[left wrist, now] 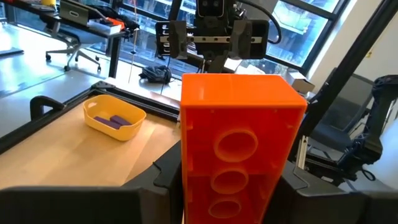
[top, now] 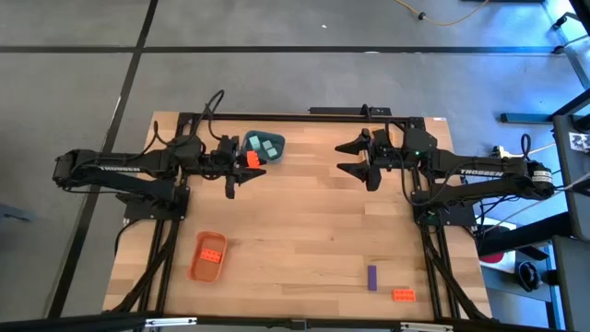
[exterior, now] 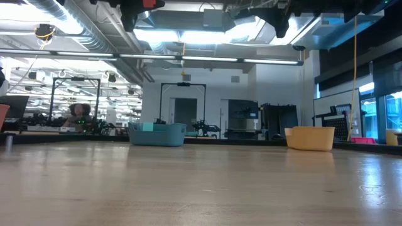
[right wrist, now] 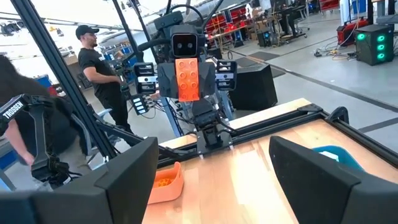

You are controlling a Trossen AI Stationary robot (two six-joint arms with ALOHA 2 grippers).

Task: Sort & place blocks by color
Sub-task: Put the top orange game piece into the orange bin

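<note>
My left gripper is raised over the table's far left part, next to the blue tray, and is shut on an orange-red block. That block fills the left wrist view and also shows in the right wrist view. Teal blocks lie in the blue tray. A purple block and another orange-red block lie flat on the table near its near right corner. My right gripper hovers open over the far right part, its fingers wide apart. My left gripper pinches the orange-red block between its two fingers, which sit on the block's two long sides. The fingers reach out level toward the table's right. The block is lifted clear of the table and stands on end, its hollow underside facing the wrist camera.
An orange tray with orange-red blocks sits near the table's near left. A yellow tray holding purple blocks stands toward the far right, hidden under the right arm in the high view. People stand beyond the table.
</note>
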